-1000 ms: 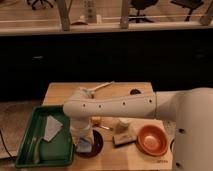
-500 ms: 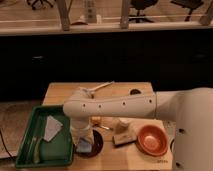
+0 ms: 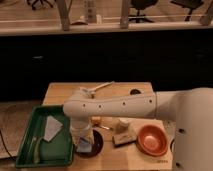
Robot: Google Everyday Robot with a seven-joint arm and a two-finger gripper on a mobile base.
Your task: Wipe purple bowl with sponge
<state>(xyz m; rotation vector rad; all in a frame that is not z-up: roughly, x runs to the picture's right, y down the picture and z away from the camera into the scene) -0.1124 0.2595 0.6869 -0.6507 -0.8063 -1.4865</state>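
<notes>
The bowl [image 3: 94, 145] sits near the front edge of the table [image 3: 65, 91], just right of the green tray [image 3: 30, 117]. Only part of its dark rim shows, because the arm comes down over it. The sponge [image 3: 84, 146], a small light-blue pad, lies on the left part of the bowl, directly under the end of the arm. I judge it is placed there for the wiping: the pad must press on the inner surface to clean it.

The gripper [image 3: 83, 139] is at the bowl, low over its left side, at the end of the white arm [image 3: 112, 106] that reaches across the table from the right. It seems to hold the sponge from above, but the wrist covers the fingers, so I cannot tell whether they are apart or clamped on the pad.

To the right of the bowl, a cream block with a dark base [image 3: 123, 134] stands near the front edge, and further right is the orange bowl [image 3: 151, 140], well apart from the gripper. In the tray a pale cloth [image 3: 51, 127] lies, and a yellowish thing rests along the tray's left front side. A long light utensil [image 3: 101, 87] lies near the back edge of the table.
</notes>
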